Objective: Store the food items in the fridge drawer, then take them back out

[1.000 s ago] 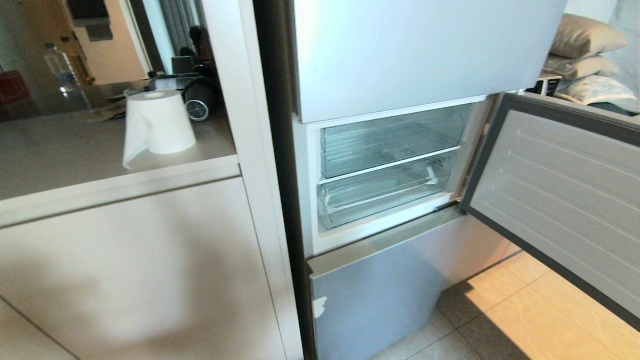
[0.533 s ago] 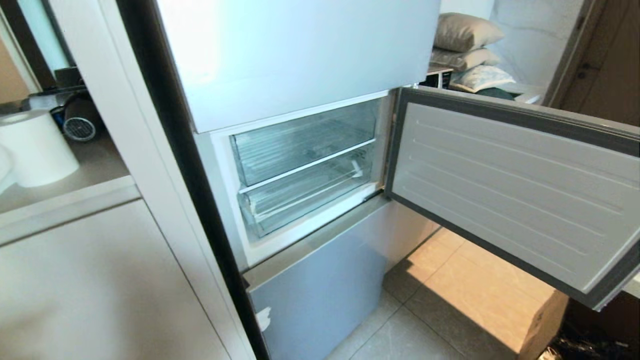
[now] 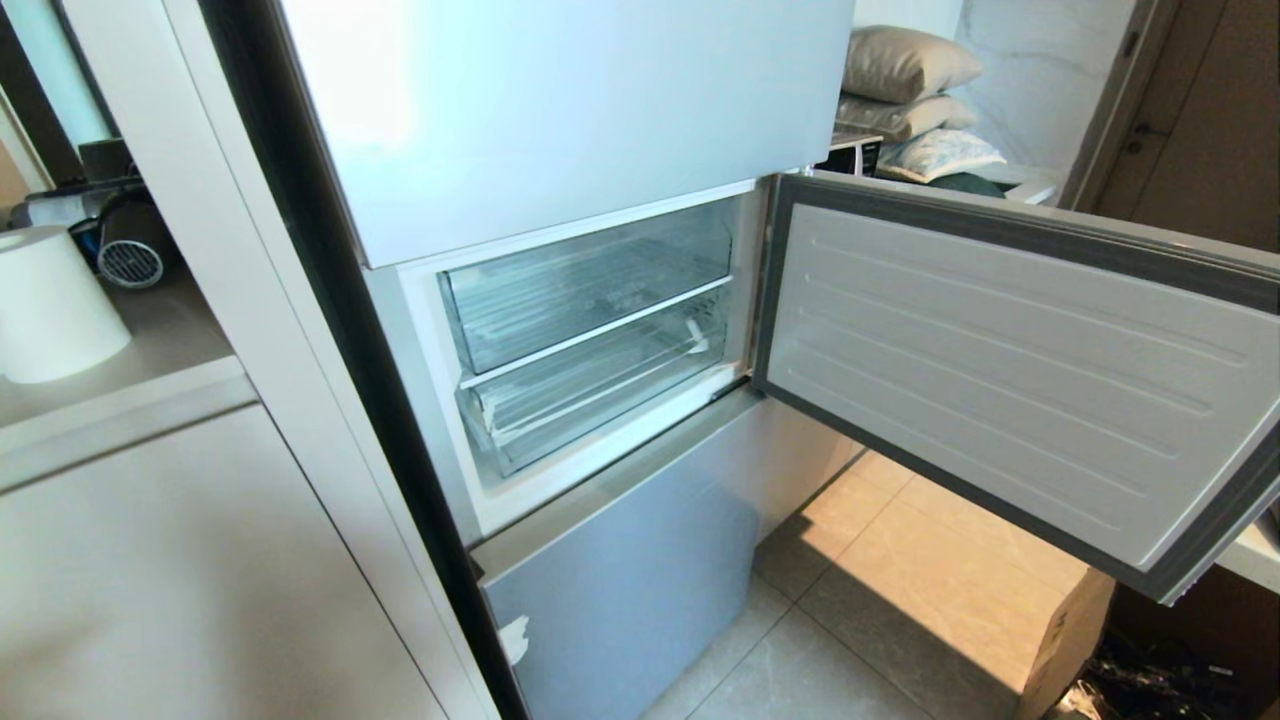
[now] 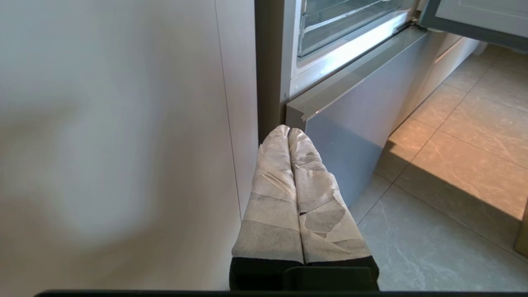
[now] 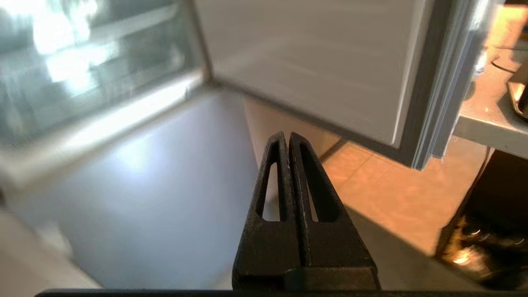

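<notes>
The pale blue-grey fridge (image 3: 560,110) has its middle compartment open, with two clear drawers pushed in. The lower, shallower one with the stepped front lip is the fridge drawer (image 3: 590,395); a taller plain-fronted clear drawer (image 3: 590,290) sits above it. Both look empty. The food items are out of view. My left gripper (image 4: 288,131), wrapped in white tape, is shut and empty, low beside the cabinet side and the fridge's bottom door (image 4: 350,136). My right gripper (image 5: 287,136), black, is shut and empty in front of the fridge, below the open door (image 5: 321,66). Neither gripper shows in the head view.
The open compartment door (image 3: 1000,370) swings out to the right over the tiled floor (image 3: 900,590). A cardboard box (image 3: 1070,640) stands under its far end. A white cabinet (image 3: 200,560) with a counter and a paper roll (image 3: 50,305) is on the left.
The whole head picture has shifted left as the camera turned toward the fridge; most of that shift came early. The drawers and door themselves have not moved.
</notes>
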Motion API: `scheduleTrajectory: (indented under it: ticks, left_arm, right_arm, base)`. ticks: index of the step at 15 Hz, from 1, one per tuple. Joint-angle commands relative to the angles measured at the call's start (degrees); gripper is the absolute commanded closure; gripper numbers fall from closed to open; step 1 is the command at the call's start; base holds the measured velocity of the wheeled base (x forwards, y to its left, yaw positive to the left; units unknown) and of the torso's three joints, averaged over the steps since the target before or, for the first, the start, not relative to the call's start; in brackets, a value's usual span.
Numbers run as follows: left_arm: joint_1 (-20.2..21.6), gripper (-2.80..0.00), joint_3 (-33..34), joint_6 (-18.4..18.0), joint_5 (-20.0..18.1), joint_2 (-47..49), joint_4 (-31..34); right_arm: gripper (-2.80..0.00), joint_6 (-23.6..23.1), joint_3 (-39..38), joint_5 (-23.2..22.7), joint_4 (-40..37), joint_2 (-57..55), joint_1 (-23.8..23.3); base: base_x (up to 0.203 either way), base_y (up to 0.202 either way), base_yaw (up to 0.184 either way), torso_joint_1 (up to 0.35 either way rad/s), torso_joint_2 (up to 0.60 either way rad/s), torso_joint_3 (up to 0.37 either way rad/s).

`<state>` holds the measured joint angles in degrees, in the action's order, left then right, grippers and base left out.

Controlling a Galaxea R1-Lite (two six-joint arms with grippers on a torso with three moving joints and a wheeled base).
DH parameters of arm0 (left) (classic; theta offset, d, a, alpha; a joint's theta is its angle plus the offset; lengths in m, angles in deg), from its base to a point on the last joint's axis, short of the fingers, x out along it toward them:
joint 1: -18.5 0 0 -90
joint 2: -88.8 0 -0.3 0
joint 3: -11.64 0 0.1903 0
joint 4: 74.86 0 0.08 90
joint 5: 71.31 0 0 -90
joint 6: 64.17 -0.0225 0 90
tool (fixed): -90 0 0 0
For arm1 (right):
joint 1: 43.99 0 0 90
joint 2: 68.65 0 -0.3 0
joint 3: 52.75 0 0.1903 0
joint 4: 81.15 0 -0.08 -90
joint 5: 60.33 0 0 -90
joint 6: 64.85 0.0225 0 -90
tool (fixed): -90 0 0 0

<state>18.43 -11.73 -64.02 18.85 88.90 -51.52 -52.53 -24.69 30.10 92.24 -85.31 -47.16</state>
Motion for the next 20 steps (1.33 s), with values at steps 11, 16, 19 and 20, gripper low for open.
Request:
scheduleTrajectory:
  ticks: [11,16,19,20]
  left_arm:
    - [0.0,0.00,0.0,0.0,0.0,0.1,-0.1]
    - [0.0,0.00,0.0,0.0,0.0,0.1,0.0]
    - [0.0,0.00,0.0,0.0,0.0,0.1,-0.1]
    - [0.0,0.00,0.0,0.0,0.0,0.1,0.0]
  right_arm:
    - [0.00,32.3,13.4,-13.2,38.6,-55.2,-48.3]
    - [0.00,37.5,27.9,-15.0,39.8,-71.5,-50.8]
    - [0.00,39.2,33.3,-18.0,39.8,-76.8,-52.2]
    - [0.00,40.3,34.9,-19.4,39.8,-78.5,-52.3]
  base:
    - [0.000,0.000,0.000,0.000,0.00,0.000]
    - [0.000,0.000,0.000,0.000,0.00,0.000]
    - [0.000,0.000,0.000,0.000,0.00,0.000]
    - [0.000,0.000,0.000,0.000,0.00,0.000]
